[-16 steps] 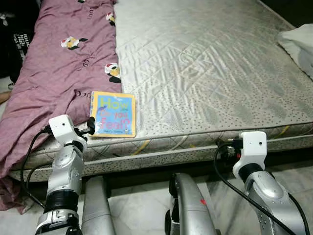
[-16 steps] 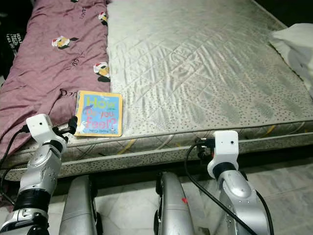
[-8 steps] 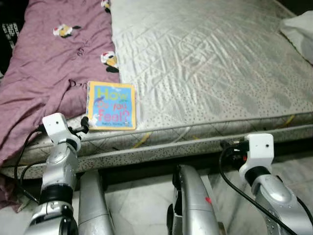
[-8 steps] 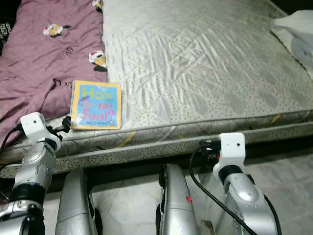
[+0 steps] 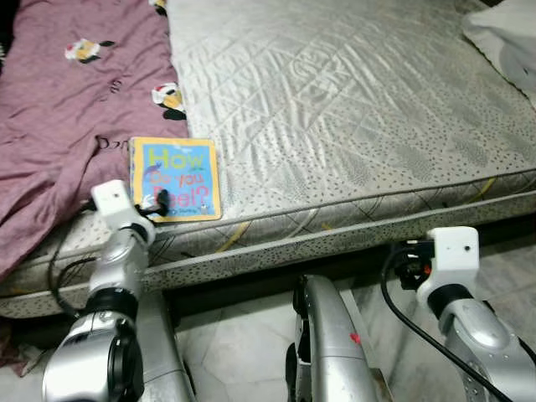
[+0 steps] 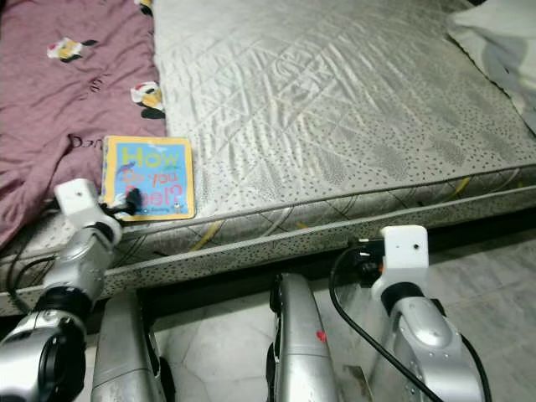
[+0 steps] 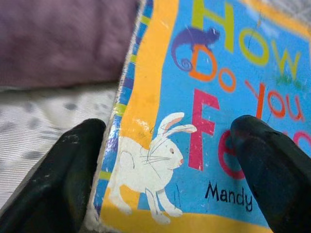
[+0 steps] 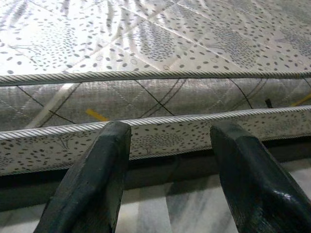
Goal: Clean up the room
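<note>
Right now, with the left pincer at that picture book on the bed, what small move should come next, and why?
Probably ease the left pincer forward and close it on the book. Its open fingers already straddle the book's near corner at the mattress edge, not yet gripping.

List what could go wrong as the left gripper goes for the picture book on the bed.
1. The open left gripper straddles a corner of the flat yellow-and-blue picture book; closing there may only pinch the cover or push it away.
2. The book lies near the grey quilted mattress edge, so a nudge might tip it off.
3. The mauve printed blanket beside it could snag a finger.
</note>
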You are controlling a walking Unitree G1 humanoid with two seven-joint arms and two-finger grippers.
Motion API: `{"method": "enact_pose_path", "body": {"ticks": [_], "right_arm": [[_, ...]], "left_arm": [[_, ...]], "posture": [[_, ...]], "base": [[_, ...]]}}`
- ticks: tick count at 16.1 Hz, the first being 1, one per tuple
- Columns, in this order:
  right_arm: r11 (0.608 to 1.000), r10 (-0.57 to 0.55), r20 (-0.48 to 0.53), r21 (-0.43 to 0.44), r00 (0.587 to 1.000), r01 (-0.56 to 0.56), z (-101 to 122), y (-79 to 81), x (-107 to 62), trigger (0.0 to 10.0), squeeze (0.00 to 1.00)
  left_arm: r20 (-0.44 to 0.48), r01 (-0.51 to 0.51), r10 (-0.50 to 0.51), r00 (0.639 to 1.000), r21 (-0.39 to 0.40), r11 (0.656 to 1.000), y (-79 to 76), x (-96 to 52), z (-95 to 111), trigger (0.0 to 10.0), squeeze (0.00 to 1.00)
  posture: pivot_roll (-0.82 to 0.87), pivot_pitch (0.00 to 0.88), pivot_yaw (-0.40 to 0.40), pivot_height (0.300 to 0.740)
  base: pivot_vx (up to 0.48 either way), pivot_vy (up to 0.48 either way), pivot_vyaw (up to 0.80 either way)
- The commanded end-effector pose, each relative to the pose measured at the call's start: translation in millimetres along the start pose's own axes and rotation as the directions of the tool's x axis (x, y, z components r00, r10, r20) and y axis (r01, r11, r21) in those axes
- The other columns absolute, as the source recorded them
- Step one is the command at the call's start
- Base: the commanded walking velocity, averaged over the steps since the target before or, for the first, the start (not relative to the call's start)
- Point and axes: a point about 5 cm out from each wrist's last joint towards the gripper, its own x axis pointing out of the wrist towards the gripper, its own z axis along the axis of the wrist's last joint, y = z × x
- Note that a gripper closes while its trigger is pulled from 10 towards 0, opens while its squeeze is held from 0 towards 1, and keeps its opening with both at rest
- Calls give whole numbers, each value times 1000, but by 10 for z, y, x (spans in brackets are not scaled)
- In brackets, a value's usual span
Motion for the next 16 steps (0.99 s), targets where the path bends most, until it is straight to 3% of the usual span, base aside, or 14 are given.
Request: {"method": "enact_pose_path", "body": {"ticks": [1,6,7,8,9,16], "right_arm": [[1000,-22,2,-8,1000,22,22,-44,-41,10000,0],[999,-32,3,-12,999,33,36,-56,-57,10000,0],[999,-36,6,-14,999,36,43,-60,-49,10000,0],[999,-37,7,-16,999,37,45,-62,-43,10000,0],[999,-39,11,-20,999,39,54,-64,-26,10000,0],[998,-37,27,-40,999,38,87,-52,62,10000,0]], "left_arm": [[-5,13,-13,1000,-11,1000,-16,8,-18,10000,0],[-29,62,-64,998,-68,996,-39,32,-32,10000,0],[-34,105,-108,994,-73,992,-58,35,-27,6745,0],[-31,130,-133,991,-83,988,-76,37,-22,0,0],[-22,176,-178,984,-90,980,-127,45,5,0,0],[-27,191,-195,980,-98,977,-112,38,-23,0,0]], "posture": [[-236,139,-51,500],[-255,129,-47,500],[-258,124,-46,500],[-258,122,-46,500],[-255,116,-47,500],[-241,84,-52,500]], "base": [[0,0,0],[0,0,0],[0,0,0],[0,0,0],[0,0,0],[0,0,0]]}}
